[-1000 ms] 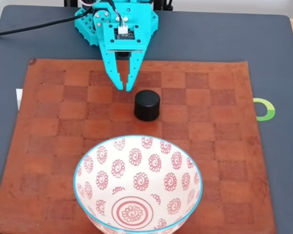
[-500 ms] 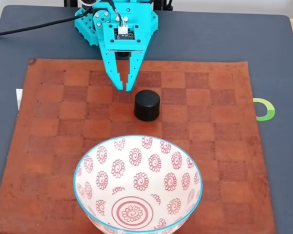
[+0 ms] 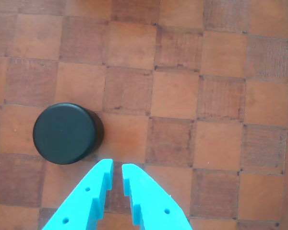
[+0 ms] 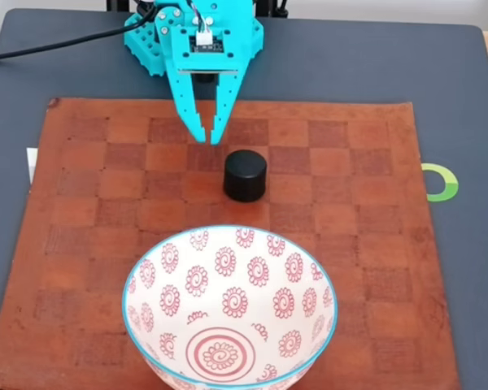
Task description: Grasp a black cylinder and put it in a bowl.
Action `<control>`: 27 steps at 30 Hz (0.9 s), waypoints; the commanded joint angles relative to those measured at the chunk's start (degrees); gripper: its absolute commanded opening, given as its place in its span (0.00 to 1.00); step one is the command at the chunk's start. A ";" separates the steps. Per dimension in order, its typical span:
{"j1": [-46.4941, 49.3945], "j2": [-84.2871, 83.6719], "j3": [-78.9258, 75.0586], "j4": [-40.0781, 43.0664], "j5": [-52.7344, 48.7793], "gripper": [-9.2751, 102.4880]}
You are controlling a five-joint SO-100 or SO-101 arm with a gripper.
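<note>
The black cylinder stands upright on the brown chequered board, a short way behind the bowl. In the wrist view the black cylinder sits left of and just ahead of the fingertips. My turquoise gripper hangs above the board behind and slightly left of the cylinder, apart from it. Its jaws are nearly together with only a thin slit, and nothing is held in the gripper. The white bowl with red spiral flowers and a light-blue rim sits at the front of the board.
The board lies on a dark grey mat. A black cable runs off to the left from the arm's base. A green ring mark sits on the mat at the right.
The gripper has drawn back a little toward the arm's base and tilted, so its tips sit farther from the cylinder. Cylinder and bowl have not moved.
</note>
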 commanded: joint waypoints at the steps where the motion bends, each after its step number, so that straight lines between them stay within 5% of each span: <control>1: 0.44 1.85 -4.31 0.09 0.44 0.08; 23: 4.22 -37.27 -31.73 0.35 0.35 0.08; 27: 4.04 -47.72 -38.58 5.54 0.18 0.09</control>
